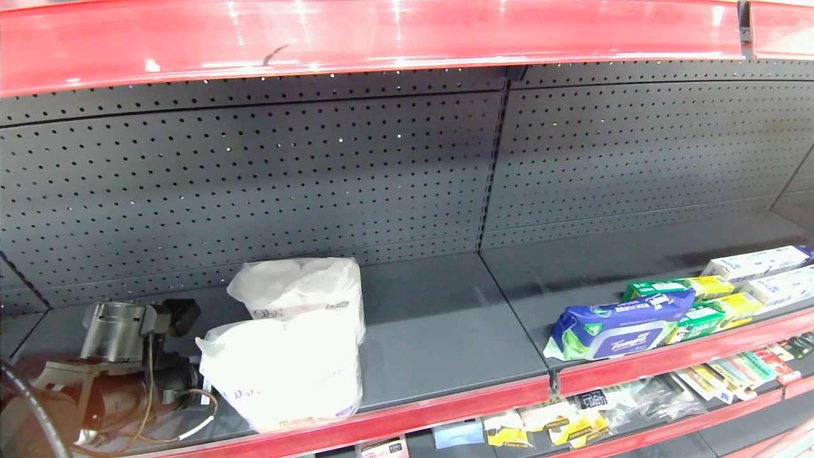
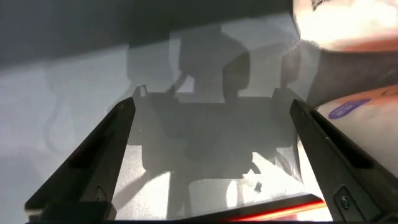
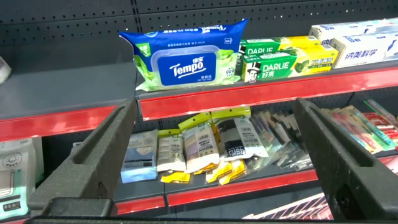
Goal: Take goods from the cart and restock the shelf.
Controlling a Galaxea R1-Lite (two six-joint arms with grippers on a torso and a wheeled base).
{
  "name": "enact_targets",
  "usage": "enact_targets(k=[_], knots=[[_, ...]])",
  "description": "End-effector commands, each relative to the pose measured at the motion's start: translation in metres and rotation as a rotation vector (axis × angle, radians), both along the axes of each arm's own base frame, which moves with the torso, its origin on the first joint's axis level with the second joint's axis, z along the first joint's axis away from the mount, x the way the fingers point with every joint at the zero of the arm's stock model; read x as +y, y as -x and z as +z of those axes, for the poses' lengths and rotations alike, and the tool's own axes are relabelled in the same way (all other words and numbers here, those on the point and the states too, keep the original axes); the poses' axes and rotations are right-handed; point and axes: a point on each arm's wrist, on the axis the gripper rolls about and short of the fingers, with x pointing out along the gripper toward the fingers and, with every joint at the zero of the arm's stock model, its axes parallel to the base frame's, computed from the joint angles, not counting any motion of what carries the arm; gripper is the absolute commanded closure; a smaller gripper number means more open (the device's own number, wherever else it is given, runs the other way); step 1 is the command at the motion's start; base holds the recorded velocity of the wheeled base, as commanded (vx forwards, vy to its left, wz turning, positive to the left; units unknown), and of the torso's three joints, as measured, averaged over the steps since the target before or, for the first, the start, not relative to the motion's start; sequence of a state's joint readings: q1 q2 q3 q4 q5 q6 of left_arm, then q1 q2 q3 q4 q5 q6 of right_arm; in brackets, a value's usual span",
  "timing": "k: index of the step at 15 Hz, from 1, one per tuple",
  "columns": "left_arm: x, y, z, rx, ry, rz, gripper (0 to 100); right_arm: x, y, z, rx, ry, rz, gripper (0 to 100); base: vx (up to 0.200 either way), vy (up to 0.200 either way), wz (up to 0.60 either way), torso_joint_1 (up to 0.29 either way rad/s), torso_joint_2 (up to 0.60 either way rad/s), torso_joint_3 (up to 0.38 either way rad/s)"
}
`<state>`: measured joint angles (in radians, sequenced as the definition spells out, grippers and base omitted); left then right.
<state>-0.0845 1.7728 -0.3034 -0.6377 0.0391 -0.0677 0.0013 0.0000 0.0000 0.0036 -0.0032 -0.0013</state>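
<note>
Two white tissue-roll packs stand on the grey shelf board (image 1: 432, 343) at the left, one (image 1: 286, 369) at the front edge and one (image 1: 305, 289) behind it. My left arm (image 1: 127, 343) rests over the board just left of the front pack. In the left wrist view my left gripper (image 2: 211, 106) is open above bare shelf, nothing between its fingers, with the front pack (image 2: 364, 102) just outside one finger. My right gripper (image 3: 216, 106) is open and empty in front of the shelf, facing a blue wet-wipes pack (image 3: 183, 59).
On the right shelf board lie the wet-wipes pack (image 1: 613, 324), green toothpaste boxes (image 1: 693, 292) and white boxes (image 1: 757, 261). Small packets (image 3: 199, 149) fill the shelf below. A red-edged shelf (image 1: 381, 32) overhangs above. Bare board lies between the tissue packs and the wipes.
</note>
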Motion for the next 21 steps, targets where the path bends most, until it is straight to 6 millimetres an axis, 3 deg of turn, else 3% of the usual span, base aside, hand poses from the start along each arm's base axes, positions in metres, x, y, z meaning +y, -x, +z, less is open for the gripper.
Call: enact_targets(k=[1,6,14,18,21], knots=[[0.001,0.001,0.001,-0.008,-0.003,0.005,0,0.000,0.000,0.000,0.003,0.000,0.000,0,0.000,0.000,0.00,0.000,0.00,0.000],[0.006,0.012,0.026,-0.126,-0.014,0.038,0,0.000,0.000,0.000,0.003,0.000,0.000,0,0.000,0.000,0.00,0.000,0.00,0.000],[0.013,0.068,0.058,-0.312,-0.024,0.048,0,0.000,0.000,0.000,0.003,0.000,0.000,0,0.000,0.000,0.00,0.000,0.00,0.000],[0.015,0.116,0.078,-0.413,-0.034,0.022,0,0.000,0.000,0.000,0.003,0.000,0.000,0,0.000,0.000,0.00,0.000,0.00,0.000],[0.016,0.170,0.091,-0.549,-0.015,-0.023,0,0.000,0.000,0.000,0.003,0.000,0.000,0,0.000,0.000,0.00,0.000,0.00,0.000]])
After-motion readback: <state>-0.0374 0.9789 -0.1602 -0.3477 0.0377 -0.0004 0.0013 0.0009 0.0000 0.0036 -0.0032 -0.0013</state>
